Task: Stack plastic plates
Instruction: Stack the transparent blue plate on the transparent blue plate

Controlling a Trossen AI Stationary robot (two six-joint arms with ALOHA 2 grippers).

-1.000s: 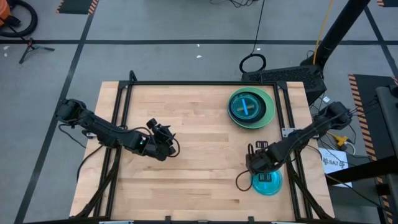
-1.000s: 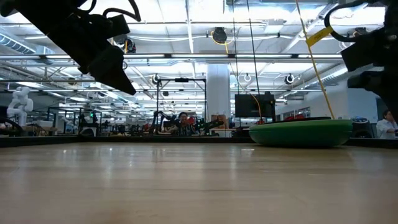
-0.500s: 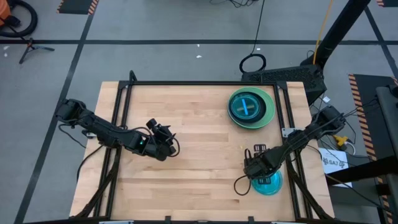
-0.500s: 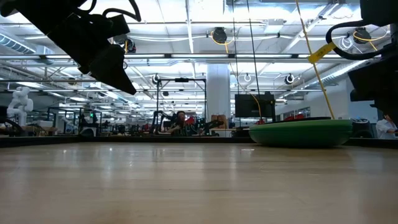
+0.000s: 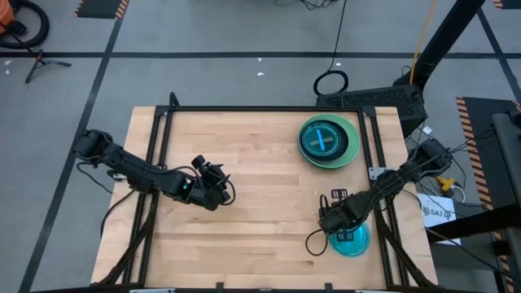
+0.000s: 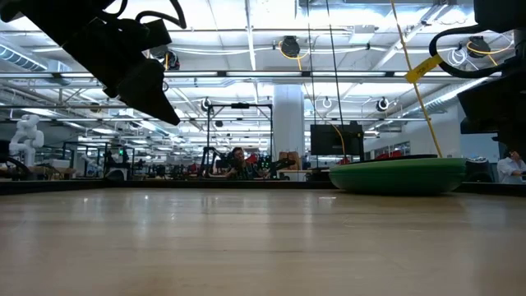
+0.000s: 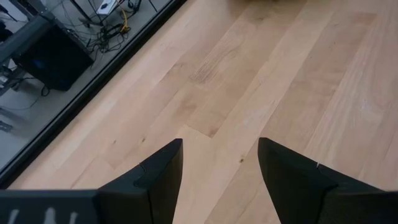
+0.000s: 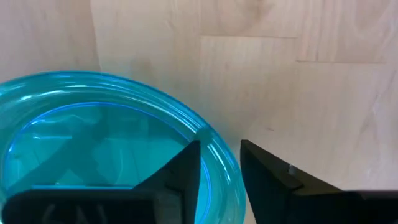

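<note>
A stack of plates [image 5: 328,142] stands near the table's far right corner: a mint green plate at the bottom, darker ones on it and a cyan-blue one on top. In the low view the stack [image 6: 399,175] shows only its green side. A single cyan-blue plate [image 5: 353,241] lies by the near right edge. My right gripper [image 5: 330,225] is at that plate's left rim, closing on it. My left gripper [image 5: 223,192] hovers open above the bare table left of centre, its fingers [image 7: 163,174] apart over wood. No other plates show. My right gripper [image 8: 221,165] has the cyan-blue plate's rim [image 8: 219,153] between its two fingers, one finger [image 8: 186,168] inside the plate and the other [image 8: 267,171] outside it. The fingers come from above, pointing almost straight down. The plate lies flat on the table.
A black metal frame [image 5: 260,109] runs along the table's far edge and down both sides. Cables [image 5: 313,241] loop beside my right gripper. Bare wood [image 5: 260,179] lies between the two arms.
My right gripper has moved toward the table's near edge and down onto the cyan-blue plate's rim, mostly in the first half second. The plate has stayed in place.
</note>
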